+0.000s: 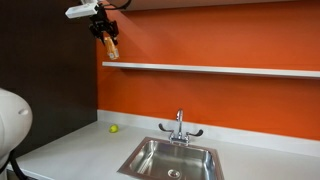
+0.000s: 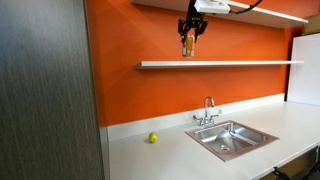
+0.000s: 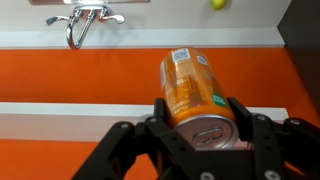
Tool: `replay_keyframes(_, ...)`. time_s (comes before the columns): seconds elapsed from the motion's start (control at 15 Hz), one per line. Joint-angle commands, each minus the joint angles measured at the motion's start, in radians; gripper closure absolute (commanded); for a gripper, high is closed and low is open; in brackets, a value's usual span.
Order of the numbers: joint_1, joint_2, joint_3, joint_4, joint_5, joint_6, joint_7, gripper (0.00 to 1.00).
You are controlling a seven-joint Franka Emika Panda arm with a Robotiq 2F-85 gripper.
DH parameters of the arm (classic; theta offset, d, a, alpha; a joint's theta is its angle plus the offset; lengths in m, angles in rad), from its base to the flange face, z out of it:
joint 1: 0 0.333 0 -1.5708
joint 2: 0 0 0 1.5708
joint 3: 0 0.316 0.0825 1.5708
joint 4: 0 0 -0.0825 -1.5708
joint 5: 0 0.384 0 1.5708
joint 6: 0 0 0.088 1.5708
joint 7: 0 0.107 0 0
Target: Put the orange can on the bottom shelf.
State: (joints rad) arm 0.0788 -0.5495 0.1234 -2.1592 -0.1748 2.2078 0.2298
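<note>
The can (image 3: 190,85) is pinched by the gripper (image 3: 200,115), held in air above the bottom shelf (image 1: 210,69). A white code patch is seen on its orange label; print cannot be read. A steel sink (image 1: 145,160) is seen below.

In the wrist view the fingers (image 3: 243,116) cover the can (image 3: 188,85) along both sides near its lid end, and the print on its label is too small to read. The bottom edge cuts off the fingers' lower parts. The top edge clips the sink and the ball (image 3: 216,4). In an exterior view the sink (image 1: 170,160) runs off the bottom edge and the shelf (image 1: 210,69) runs off the right edge. A white rounded thing (image 1: 10,125) is cut by the left edge; what it is cannot be told. The arm (image 1: 82,11) leaves by the top edge. There the can is small and blurred, so the grip's details are lost.
</note>
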Motion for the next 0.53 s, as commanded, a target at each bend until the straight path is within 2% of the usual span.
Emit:
replay_keyframes(0.0, -0.031, 0.050, 0.016, 0.099, 0.008, -0.036, -0.007, 0.62)
replay_keyframes(0.47, -0.044, 0.158, 0.009, 0.209, -0.003, -0.006, -0.014, 0.62)
